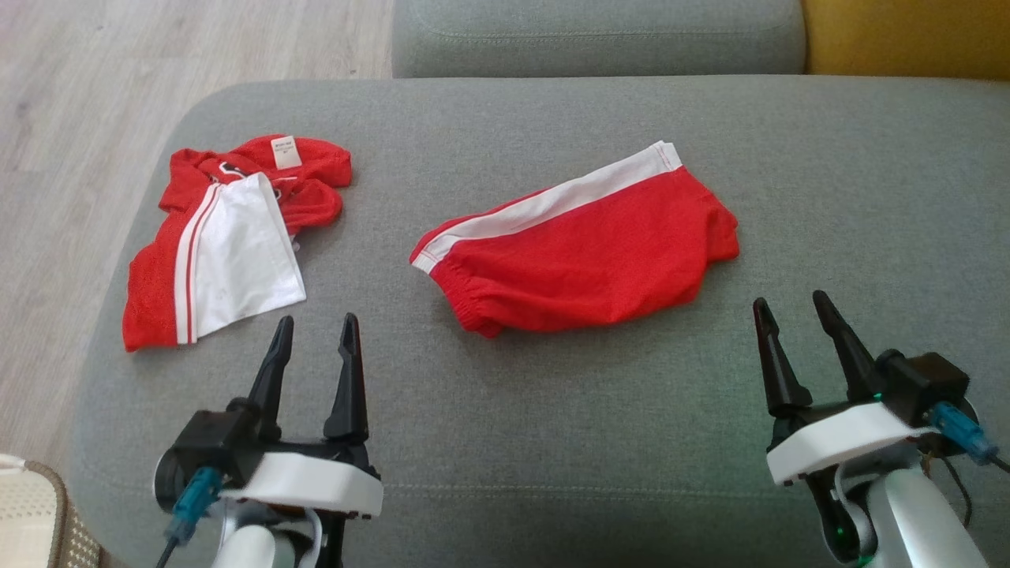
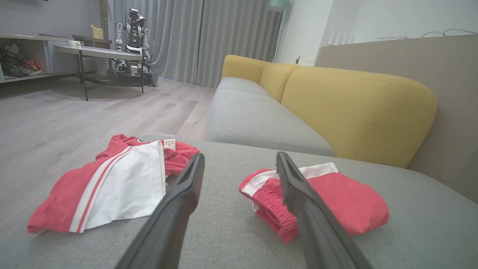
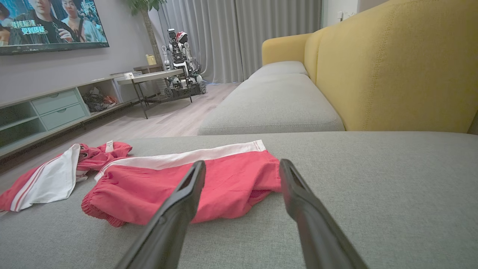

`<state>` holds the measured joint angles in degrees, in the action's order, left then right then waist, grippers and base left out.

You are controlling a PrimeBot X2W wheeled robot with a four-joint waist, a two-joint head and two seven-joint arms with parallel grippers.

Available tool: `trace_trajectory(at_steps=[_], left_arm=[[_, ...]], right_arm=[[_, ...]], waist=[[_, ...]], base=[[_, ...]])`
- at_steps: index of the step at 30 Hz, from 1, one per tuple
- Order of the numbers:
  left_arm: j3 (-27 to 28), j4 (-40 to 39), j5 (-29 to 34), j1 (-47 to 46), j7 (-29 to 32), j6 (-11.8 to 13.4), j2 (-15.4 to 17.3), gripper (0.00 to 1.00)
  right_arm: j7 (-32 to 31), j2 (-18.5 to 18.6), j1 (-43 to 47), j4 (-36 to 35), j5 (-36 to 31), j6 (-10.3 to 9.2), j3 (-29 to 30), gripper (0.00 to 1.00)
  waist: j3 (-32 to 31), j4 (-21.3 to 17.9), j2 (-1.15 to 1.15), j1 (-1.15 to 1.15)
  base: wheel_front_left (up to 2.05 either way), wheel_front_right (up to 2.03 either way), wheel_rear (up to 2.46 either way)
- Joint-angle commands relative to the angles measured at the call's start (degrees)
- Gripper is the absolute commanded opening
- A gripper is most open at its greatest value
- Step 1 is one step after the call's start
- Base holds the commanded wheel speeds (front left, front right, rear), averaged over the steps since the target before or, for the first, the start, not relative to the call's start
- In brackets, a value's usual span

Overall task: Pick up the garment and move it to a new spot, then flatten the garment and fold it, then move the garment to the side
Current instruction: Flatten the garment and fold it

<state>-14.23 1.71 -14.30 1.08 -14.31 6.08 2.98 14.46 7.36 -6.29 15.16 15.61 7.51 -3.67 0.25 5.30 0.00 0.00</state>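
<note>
Shorts (image 1: 584, 252), red with a white side stripe, lay doubled over near the middle of the grey sofa cushion (image 1: 552, 442), their underside hidden. The left gripper (image 1: 316, 318) and right gripper (image 1: 790, 298) were nearer the cushion's front, both spread wide, holding nothing and apart from the cloth. A crumpled red-and-white top (image 1: 229, 237) sat by the cushion's left edge, its label (image 1: 286, 152) too small to read. Both arms were cut off at the head view's lower edge.
</note>
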Motion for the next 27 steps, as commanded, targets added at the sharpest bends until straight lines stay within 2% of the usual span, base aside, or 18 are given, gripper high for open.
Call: trace_trajectory(at_steps=[1,9,19,27], left_arm=[[1.49,-2.49,-0.17,-2.36,-0.69,0.38,-0.09,1.0],[0.99,-2.4,-0.14,-3.52,-0.69,0.46,-0.1,1.0],[-1.8,-2.05,-0.92,-5.67,-0.69,1.06,-0.1,1.0],[-4.21,-1.78,-1.55,-7.13,-0.69,1.79,-0.1,1.0]], right_arm=[[0.53,-0.07,-1.35,-1.67,-0.62,-0.02,-0.66,1.0],[-0.71,-0.82,-2.16,1.26,1.48,-0.02,0.43,1.0],[-10.37,-3.59,-11.73,12.14,19.24,-0.02,8.07,1.0],[-16.57,-4.14,-20.34,23.12,26.37,-0.02,15.86,1.0]], waist=[[0.18,0.17,0.0,0.0],[1.54,1.02,0.0,0.0],[6.57,5.13,0.0,0.0],[9.55,9.46,0.0,0.0]], base=[[0.0,0.0,0.0],[0.0,0.0,0.0],[0.0,0.0,0.0],[0.0,0.0,0.0]])
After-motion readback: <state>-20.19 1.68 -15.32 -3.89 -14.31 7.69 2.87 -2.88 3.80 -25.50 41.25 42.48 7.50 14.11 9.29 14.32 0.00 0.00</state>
